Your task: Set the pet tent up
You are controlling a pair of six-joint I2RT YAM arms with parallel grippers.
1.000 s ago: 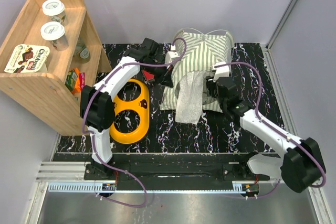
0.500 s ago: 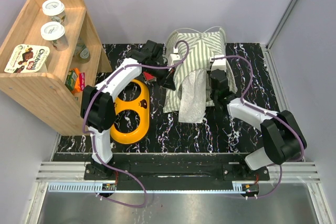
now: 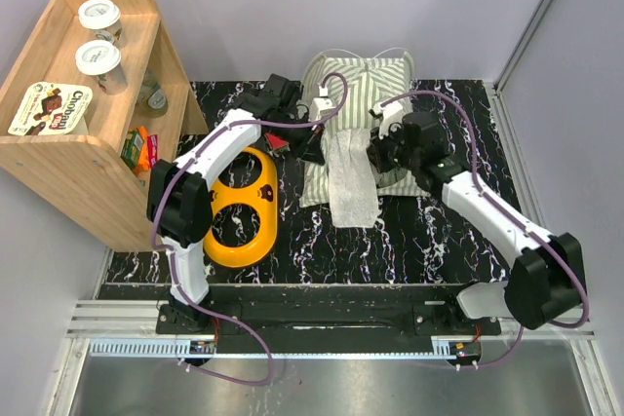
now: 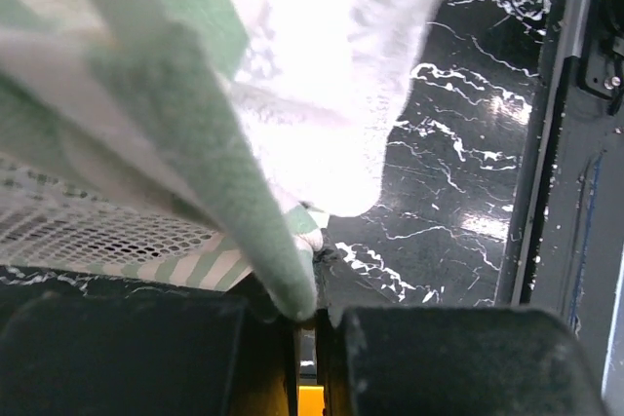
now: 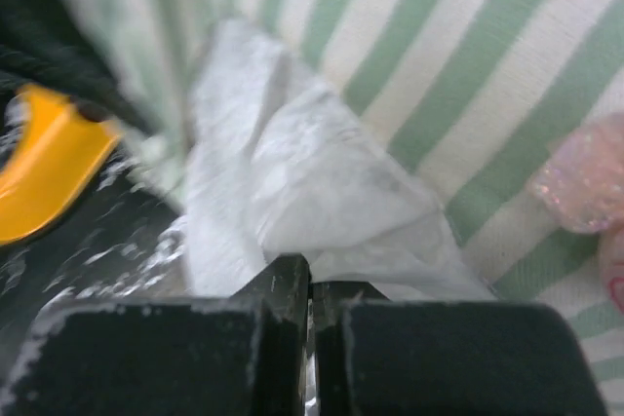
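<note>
The left gripper (image 4: 307, 323) is clamped on the green-and-white striped fabric pet tent (image 3: 359, 94), while the right gripper (image 5: 310, 291) is closed, pinching its white lace curtain (image 3: 351, 187).

A striped tent (image 3: 363, 94) stands bunched at the upper centre of the frame on a black marbled mat (image 3: 429, 231). Its white curtain (image 3: 353, 182) hangs down toward the centre. The left gripper (image 3: 312, 148) meets the tent's left edge and the right gripper (image 3: 376, 151) its right side. A yellow tray (image 3: 232, 245) with two holes lies left of centre, beside a wooden shelf (image 3: 68, 158) at upper left that holds two cups (image 3: 99, 14) and a box (image 3: 51, 108).
</note>
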